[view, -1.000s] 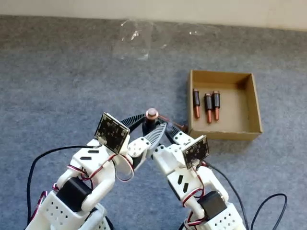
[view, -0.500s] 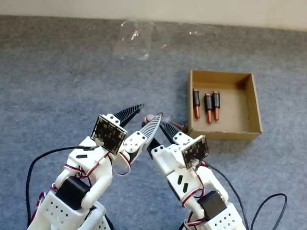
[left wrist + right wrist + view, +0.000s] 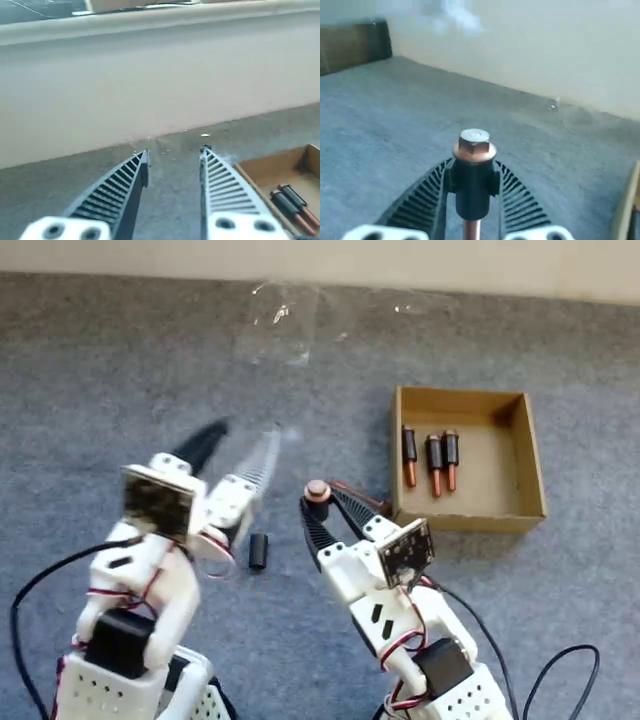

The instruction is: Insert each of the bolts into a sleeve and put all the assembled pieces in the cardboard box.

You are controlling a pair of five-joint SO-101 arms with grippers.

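My right gripper (image 3: 323,504) is shut on an assembled piece, a copper-headed bolt (image 3: 318,488) in a black sleeve (image 3: 471,192), held upright just left of the cardboard box (image 3: 533,465). In the right wrist view the bolt (image 3: 474,145) stands between the fingers of my right gripper (image 3: 472,175). My left gripper (image 3: 235,452) is open with nothing in it, off to the left, and my left gripper (image 3: 175,157) points toward the back wall. A loose black sleeve (image 3: 258,551) lies on the carpet between the arms. Three assembled pieces (image 3: 432,460) lie in the box (image 3: 265,167).
A crumpled clear plastic bag (image 3: 285,315) lies at the back of the grey carpet. The box's near wall (image 3: 470,518) stands close to the right of my right gripper. A pale wall (image 3: 160,80) bounds the far side.
The left gripper drew back to the left. The right gripper keeps the bolt and sleeve. A loose sleeve on the carpet came into sight.
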